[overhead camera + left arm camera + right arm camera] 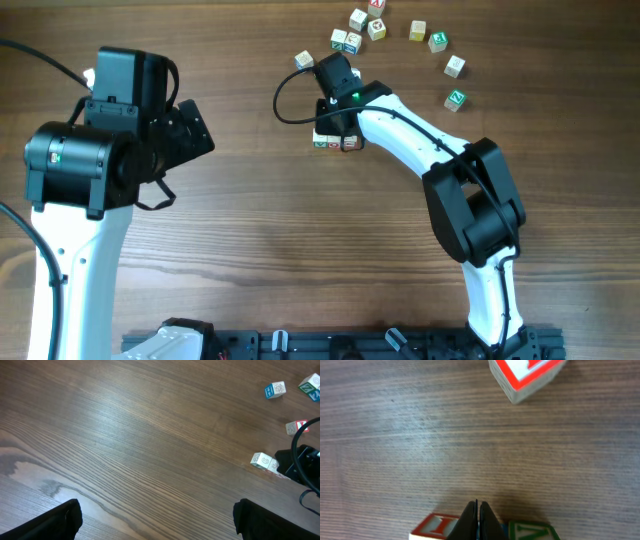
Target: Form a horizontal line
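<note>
Nearest, the left gripper (157, 521) hangs over the brown wood-grain table (250, 230), its black fingers (55, 520) spread wide with nothing between them. Further out, the right gripper (477, 516) is clenched, its dark fingertips pressed flat together and grasping nothing, poised directly over the horizontal line (335, 143) of small whitish letter cubes with red and green marks. This row lies near mid-table, partly hidden under the white right arm (410, 130). Beyond it, one red-marked loose cube (527, 377) sits apart, and other scattered single letter cubes (376, 28) lie at the far edge.
</note>
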You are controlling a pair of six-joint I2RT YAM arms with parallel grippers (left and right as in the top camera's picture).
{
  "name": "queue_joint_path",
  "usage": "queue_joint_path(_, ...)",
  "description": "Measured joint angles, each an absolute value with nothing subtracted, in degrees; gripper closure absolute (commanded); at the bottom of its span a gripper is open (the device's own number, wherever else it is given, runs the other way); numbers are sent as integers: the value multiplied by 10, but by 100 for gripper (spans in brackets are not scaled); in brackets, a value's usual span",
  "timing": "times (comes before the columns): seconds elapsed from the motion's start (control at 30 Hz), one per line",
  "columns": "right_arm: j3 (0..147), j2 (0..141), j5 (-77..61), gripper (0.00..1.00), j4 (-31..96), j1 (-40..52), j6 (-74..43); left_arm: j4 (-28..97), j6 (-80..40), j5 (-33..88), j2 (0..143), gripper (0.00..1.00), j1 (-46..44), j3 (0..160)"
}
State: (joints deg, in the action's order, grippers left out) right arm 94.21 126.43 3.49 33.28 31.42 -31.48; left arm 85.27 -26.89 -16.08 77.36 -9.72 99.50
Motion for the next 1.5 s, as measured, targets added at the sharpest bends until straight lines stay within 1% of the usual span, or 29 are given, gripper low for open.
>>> queue_joint_path(0.2, 942, 1264, 56, 95, 324, 311, -319, 853, -269, -161, 774, 0, -97, 995)
queue_joint_path(0.37, 942, 1264, 61, 95, 344, 304, -323, 853, -269, -161, 774, 0, -97, 995)
queue_joint_path(1.3, 942, 1264, 61, 95, 360, 304, -336, 853, -269, -161, 774, 0, -97, 995)
queue_joint_path(1.5, 942, 1264, 80, 95, 331, 304, -337, 853, -269, -161, 774, 0, -97, 995)
